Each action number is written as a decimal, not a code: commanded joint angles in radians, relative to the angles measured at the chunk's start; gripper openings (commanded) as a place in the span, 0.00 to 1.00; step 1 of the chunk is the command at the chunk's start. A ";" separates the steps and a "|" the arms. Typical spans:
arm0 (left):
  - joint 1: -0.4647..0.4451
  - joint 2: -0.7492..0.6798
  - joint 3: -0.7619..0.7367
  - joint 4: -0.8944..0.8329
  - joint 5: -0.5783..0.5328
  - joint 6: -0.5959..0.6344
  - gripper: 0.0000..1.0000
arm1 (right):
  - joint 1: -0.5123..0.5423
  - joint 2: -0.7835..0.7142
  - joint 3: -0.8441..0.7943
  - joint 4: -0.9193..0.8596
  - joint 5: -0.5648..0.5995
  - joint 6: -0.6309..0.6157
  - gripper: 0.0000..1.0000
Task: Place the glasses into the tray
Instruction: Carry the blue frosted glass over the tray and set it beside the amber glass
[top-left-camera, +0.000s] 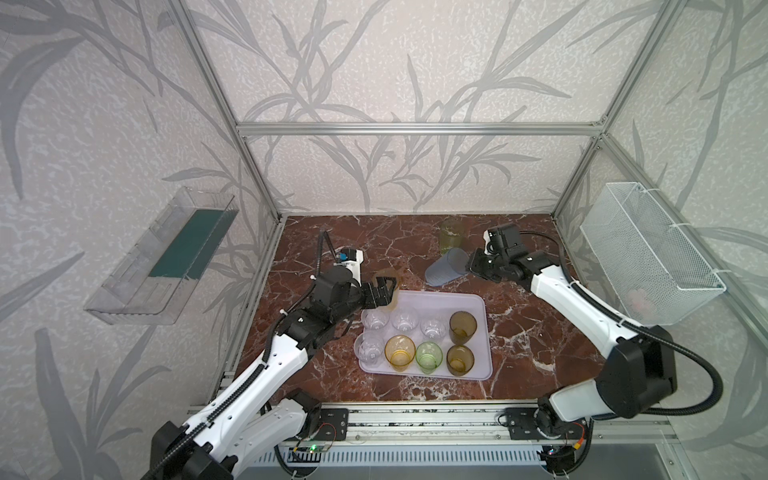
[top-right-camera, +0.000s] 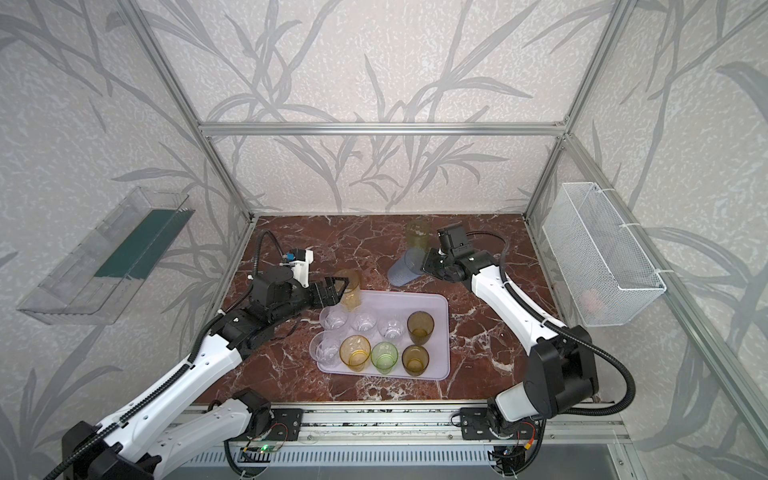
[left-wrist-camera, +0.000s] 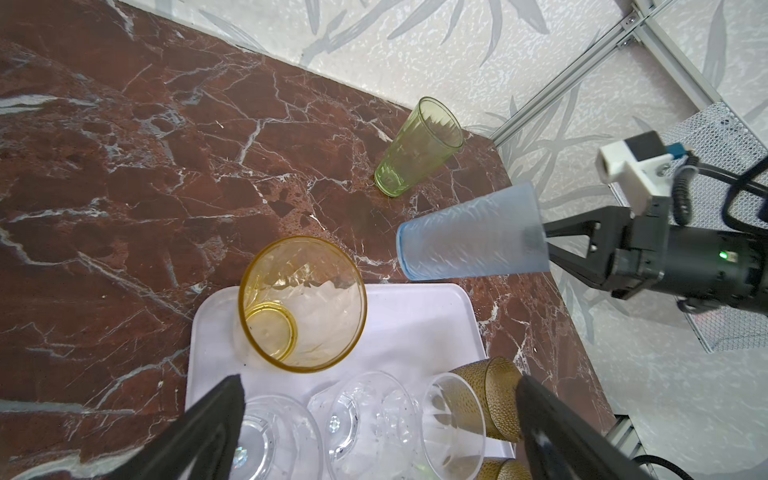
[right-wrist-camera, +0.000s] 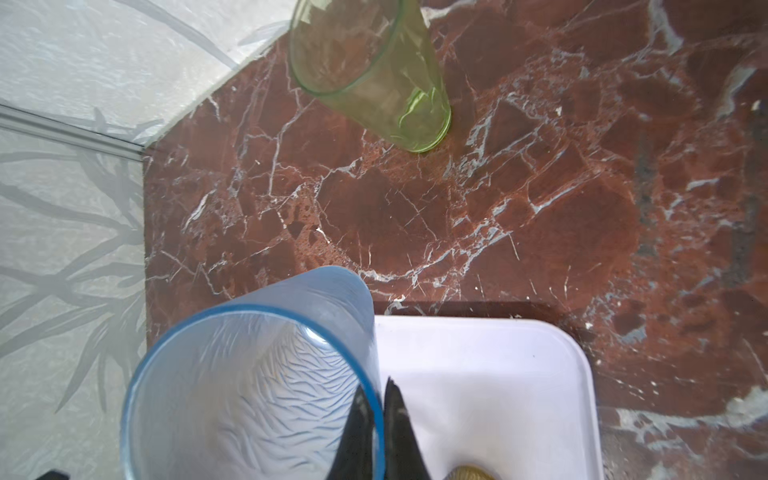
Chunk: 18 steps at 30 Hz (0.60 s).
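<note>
The pale lavender tray (top-left-camera: 440, 303) (top-right-camera: 409, 303) holds several short clear glasses (top-left-camera: 405, 318), an amber one (top-left-camera: 400, 352), a green one (top-left-camera: 429, 356) and two olive-brown ones (top-left-camera: 462, 327). A tall amber glass (left-wrist-camera: 303, 303) (top-right-camera: 351, 291) stands upright in its far left corner. My left gripper (left-wrist-camera: 380, 386) (top-left-camera: 388, 289) is open just short of it, above the clear glasses. My right gripper (right-wrist-camera: 376, 395) (top-left-camera: 471, 264) is shut on the rim of the blue-grey glass (right-wrist-camera: 249, 382) (top-left-camera: 446, 268), which hangs tilted beyond the tray's far edge. A tall green glass (top-left-camera: 452, 235) (left-wrist-camera: 415, 149) stands on the table behind.
The red marble table (top-left-camera: 540, 332) is walled in by patterned panels and aluminium posts. A clear plastic bin (top-left-camera: 162, 257) hangs on the left wall. A white wire mesh basket (top-left-camera: 648, 253) hangs on the right wall, above the right arm.
</note>
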 joint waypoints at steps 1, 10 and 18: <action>-0.002 -0.036 0.013 -0.014 0.054 -0.036 0.99 | 0.014 -0.101 -0.019 -0.016 0.015 -0.031 0.00; -0.005 -0.069 0.029 -0.091 0.138 -0.036 0.99 | 0.093 -0.205 0.027 -0.139 0.112 -0.071 0.00; -0.005 -0.123 0.053 -0.227 0.059 0.064 0.99 | 0.218 -0.097 0.140 -0.190 0.206 -0.096 0.00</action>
